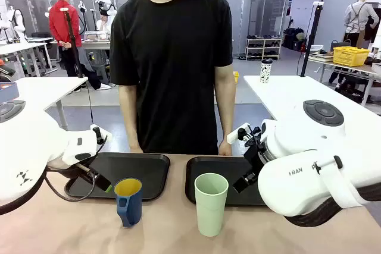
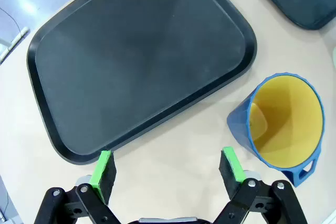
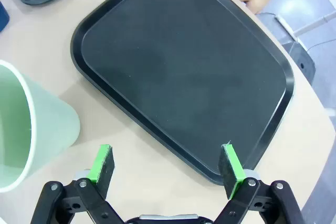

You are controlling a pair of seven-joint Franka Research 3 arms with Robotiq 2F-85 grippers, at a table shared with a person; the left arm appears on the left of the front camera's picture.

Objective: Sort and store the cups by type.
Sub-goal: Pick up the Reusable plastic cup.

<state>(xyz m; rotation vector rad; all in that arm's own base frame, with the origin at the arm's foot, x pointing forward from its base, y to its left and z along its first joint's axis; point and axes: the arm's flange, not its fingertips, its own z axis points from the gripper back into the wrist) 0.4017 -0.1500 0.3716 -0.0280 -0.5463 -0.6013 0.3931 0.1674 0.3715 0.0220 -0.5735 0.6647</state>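
The dark blue mug (image 1: pixel 128 200) stood upright on the counter (image 1: pixel 172 230) just in front of the left tray (image 1: pixel 149 168). The pale green tumbler (image 1: pixel 211 203) stood near it, in front of the right tray (image 1: pixel 217 171). The left gripper (image 2: pixel 168 163) hung wide open and empty over its tray's edge, the mug just beside one finger, and the right gripper (image 3: pixel 167 161) was likewise spread wide, holding nothing, the tumbler off to one side.
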